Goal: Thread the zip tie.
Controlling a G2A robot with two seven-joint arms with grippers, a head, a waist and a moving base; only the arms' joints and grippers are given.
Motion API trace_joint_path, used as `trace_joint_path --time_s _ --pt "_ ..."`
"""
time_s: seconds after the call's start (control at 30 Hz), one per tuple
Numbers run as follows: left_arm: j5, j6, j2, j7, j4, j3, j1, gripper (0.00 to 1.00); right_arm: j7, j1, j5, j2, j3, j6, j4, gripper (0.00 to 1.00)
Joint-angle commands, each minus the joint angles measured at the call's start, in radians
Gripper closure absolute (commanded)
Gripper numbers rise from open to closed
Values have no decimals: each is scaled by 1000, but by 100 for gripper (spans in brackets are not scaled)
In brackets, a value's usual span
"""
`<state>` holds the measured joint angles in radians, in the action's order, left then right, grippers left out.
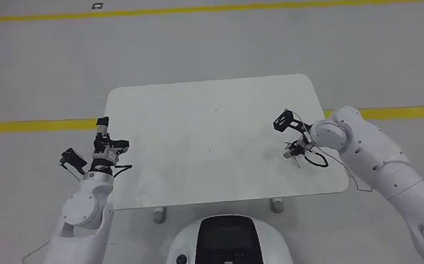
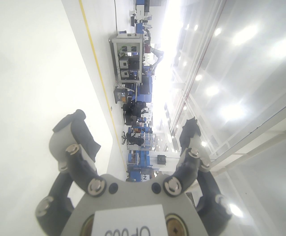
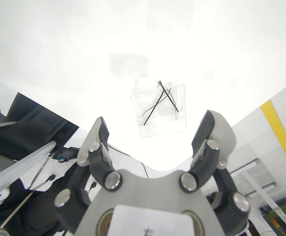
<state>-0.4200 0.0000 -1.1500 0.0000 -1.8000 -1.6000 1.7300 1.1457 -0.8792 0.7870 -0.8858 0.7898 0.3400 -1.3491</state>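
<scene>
Black zip ties (image 3: 164, 98) lie crossed inside a small clear box (image 3: 181, 125) on the white table (image 1: 213, 153), a short way ahead of my right gripper (image 3: 154, 125). That gripper is open, nothing between its ribbed pads (image 3: 202, 130). In the top view the right gripper (image 1: 292, 150) hovers over the right part of the table. My left gripper (image 2: 134, 127) is open and empty, held at the table's left edge (image 1: 104, 136) and pointing away toward the far side of the room.
The tabletop (image 3: 67, 44) is bare white apart from the clear box. A yellow floor line (image 1: 39, 125) runs behind the table. Thin black cables (image 1: 316, 160) hang at the right wrist near the table's edge.
</scene>
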Motion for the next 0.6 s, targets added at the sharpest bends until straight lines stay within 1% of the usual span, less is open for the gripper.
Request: trace_joint_path --time_s 0.0,0.07,0.2,0.47,0.57 --pt "0 0 0 0 0 0 0 0 0 0 0 0 0 0 0 0" --pt "0 0 0 0 0 0 0 0 0 0 0 0 0 0 0 0" --pt "0 0 0 0 0 0 0 0 -34 -15 7 0 -7 0 0 0" --pt "0 0 0 0 0 0 0 0 -34 -15 7 0 -7 0 0 0" --pt "0 0 0 0 0 0 0 0 -65 -27 23 0 -2 -12 13 0"
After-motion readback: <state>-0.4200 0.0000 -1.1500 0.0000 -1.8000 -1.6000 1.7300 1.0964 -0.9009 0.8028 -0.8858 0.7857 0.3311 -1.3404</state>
